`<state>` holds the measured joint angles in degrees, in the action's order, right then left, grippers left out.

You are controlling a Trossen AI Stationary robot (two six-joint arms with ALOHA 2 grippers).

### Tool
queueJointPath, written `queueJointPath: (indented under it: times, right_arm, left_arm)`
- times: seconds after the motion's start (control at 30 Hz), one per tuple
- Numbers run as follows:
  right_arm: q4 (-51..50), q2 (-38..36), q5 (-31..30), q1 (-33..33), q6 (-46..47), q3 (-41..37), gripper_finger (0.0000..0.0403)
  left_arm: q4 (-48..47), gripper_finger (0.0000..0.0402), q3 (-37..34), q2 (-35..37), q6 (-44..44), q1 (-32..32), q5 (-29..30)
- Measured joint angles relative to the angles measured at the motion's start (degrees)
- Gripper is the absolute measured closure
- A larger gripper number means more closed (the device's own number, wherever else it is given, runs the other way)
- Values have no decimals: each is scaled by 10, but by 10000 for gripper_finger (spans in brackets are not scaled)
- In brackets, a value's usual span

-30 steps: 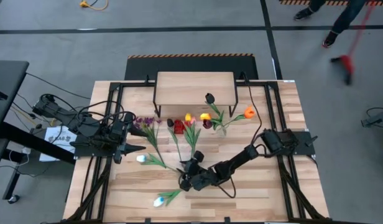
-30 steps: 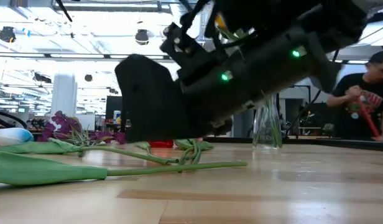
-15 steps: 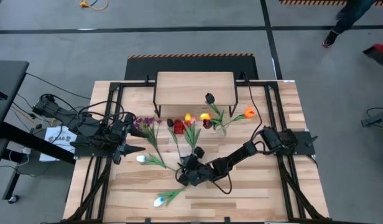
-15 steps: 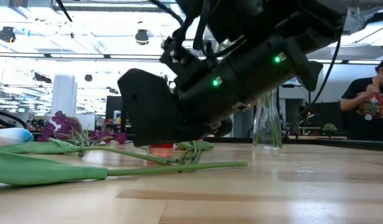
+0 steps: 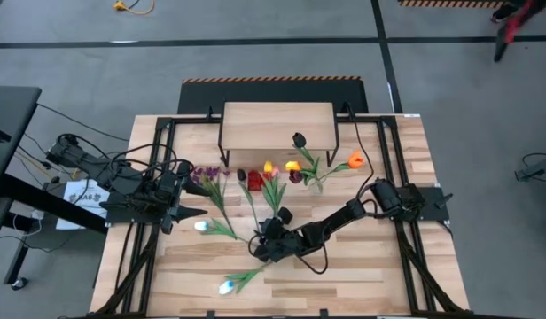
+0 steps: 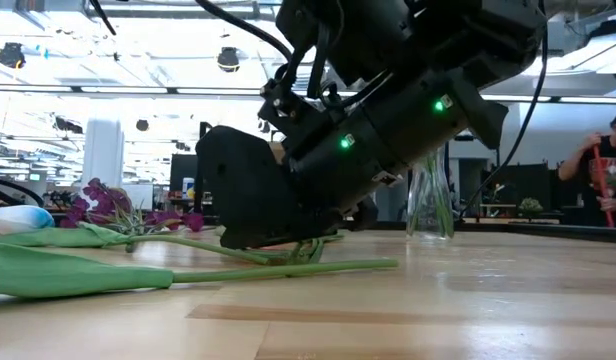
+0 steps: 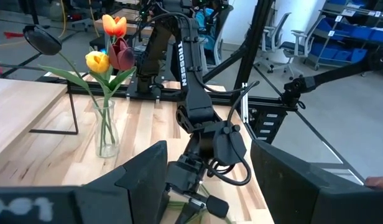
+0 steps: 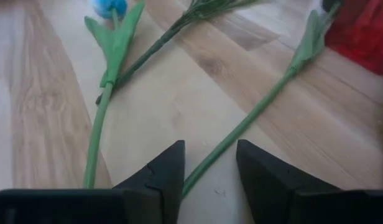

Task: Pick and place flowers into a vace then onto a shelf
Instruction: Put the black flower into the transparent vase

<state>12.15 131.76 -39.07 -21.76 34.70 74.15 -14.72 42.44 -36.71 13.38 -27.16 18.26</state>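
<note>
1. Several tulips are already standing in the glass vase [image 7: 107,130] near the shelf [image 5: 277,124].
2. The right pincer [image 8: 208,163], part-open, is straddling a black tulip's stem [image 8: 253,115] on the bench [image 5: 362,275], not gripping.
3. The left pincer [image 5: 199,211] is waiting, part-open; the vase is not yet shelved.

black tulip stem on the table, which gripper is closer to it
Right. The right gripper is down over the black tulip stem, fingers open either side of it. The left gripper waits at the table's left edge, well away.

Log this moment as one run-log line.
right gripper: open, straddling black tulip stem | left gripper: open, idle | vase: on table
</note>
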Motion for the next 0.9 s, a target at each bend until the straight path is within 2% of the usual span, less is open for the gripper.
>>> queueJointPath:
  times: [0.1, 0.17, 0.37, 0.9]
  right_arm:
    - [-4, 11, -3, 0, 32, 0, 288]
    - [24, 31, -26, -3, 47, 3, 308]
    - [40, 46, -33, -7, 59, 7, 390]
    - [44, 53, -72, -11, 54, 22, 401]
  left_arm:
    - [0, 179, 0, 0, 4, 0, 0]
    - [0, 179, 0, 0, 8, 0, 0]
    - [0, 179, 0, 0, 8, 0, 0]
    - [0, 179, 0, 0, 19, 0, 0]
